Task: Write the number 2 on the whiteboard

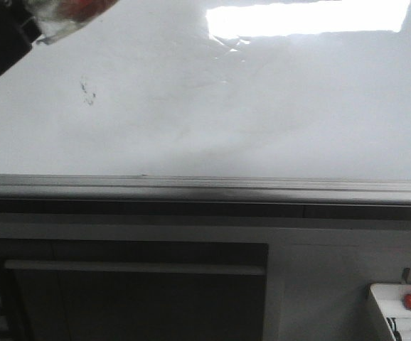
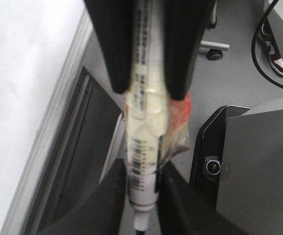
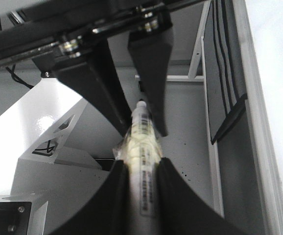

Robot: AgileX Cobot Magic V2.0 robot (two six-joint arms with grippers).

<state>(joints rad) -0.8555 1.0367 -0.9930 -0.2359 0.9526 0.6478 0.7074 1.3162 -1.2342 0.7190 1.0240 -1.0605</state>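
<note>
I've got a marker (image 2: 142,161) clamped in my left gripper (image 2: 140,196), fingers pinching the barrel on both sides, with tape wound round it where the pads bite, presumably so it cannot twist under writing pressure; my right gripper (image 3: 141,171) is likewise closed tight on the same marker (image 3: 142,147), also taped at the grip; so both hands are loaded, neither jaw is apart.

The marker's long axis runs straight out between the fingers and its tip pokes just beyond the fingertips; whether that tip is bare or capped, I cannot tell; the whiteboard (image 1: 262,106) sits off to 1 side of it in my left wrist view, so the tip is not on the surface.

In the front view my left arm shows only as a dark block in the upper left corner, in front of the board; near it there is a faint dark smudge (image 1: 87,91), no proper stroke; I see no number 2 anywhere on the white face; by my reckoning the writing has not begun; the grey ledge (image 1: 205,188) runs along the bottom edge, and a small white tray (image 1: 401,309) sits lower right, well apart.
</note>
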